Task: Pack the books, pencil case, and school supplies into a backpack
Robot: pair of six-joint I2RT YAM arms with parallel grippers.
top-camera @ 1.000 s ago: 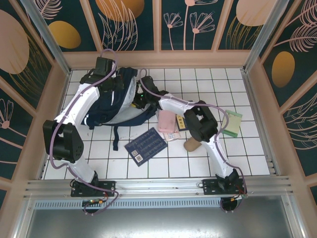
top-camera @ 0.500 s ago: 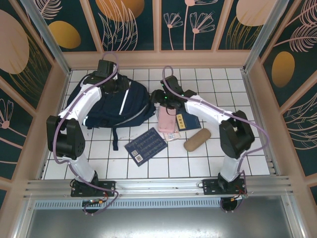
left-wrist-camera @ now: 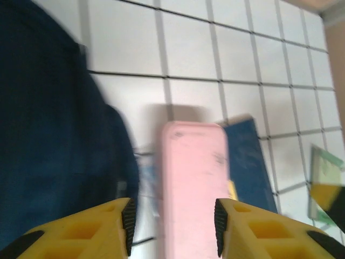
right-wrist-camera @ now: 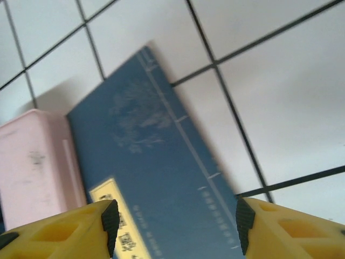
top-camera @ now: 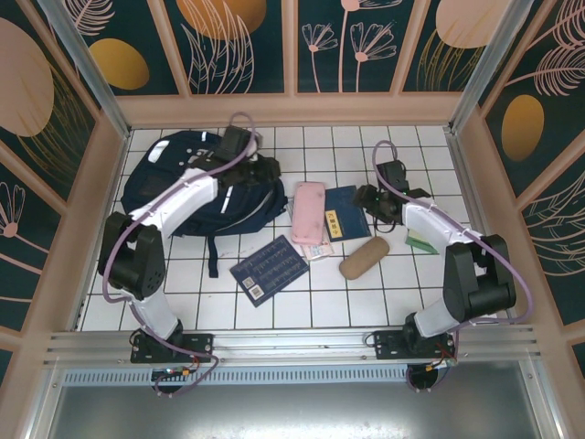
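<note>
Navy book (right-wrist-camera: 151, 162) — seemingly beneath right gripper (right-wrist-camera: 176, 218)

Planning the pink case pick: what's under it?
Under the pink case, a printed packet pokes out at the near end. A navy book sits against its right side. How far either runs underneath is covered.

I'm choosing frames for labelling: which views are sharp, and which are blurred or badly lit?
Top external: sharp and evenly lit, with only faint shadows around the backpack. Left wrist: motion-smeared, with ghosted edges on the pink case and the backpack. Right wrist: the navy book is slightly soft and its print unreadable, but the tile lines are fairly crisp.
</note>
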